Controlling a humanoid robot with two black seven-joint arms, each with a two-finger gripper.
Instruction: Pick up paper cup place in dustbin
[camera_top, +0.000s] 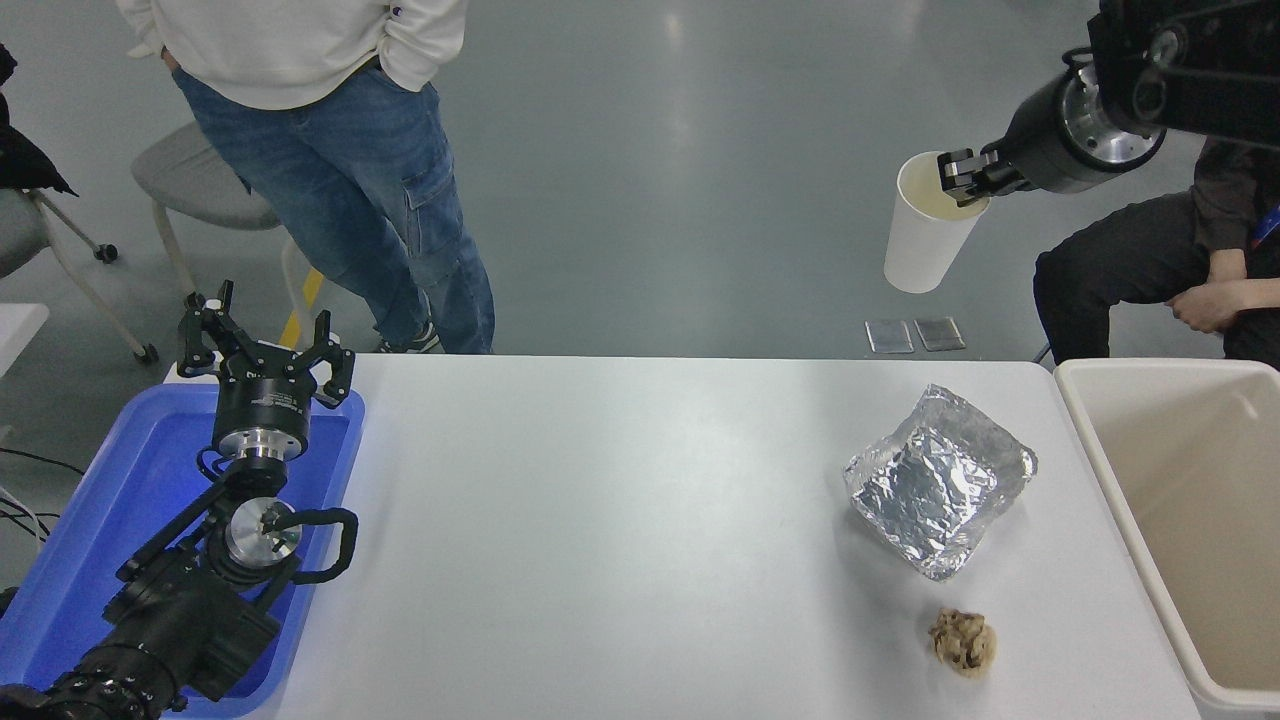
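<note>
My right gripper (962, 177) is shut on the rim of the white paper cup (922, 240) and holds it high in the air, above and beyond the table's far right edge. The cup hangs tilted, its cream inside showing. The beige dustbin (1096, 470) stands at the table's right end, below and to the right of the cup. My left gripper (262, 340) is parked open at the lower left over the blue tray.
A crumpled silver foil sheet (938, 480) and a small brown wrinkly ball (962, 640) lie on the white table (600, 530) near the dustbin. A blue tray (90, 530) sits at left. One person stands at the far left, another sits at the far right.
</note>
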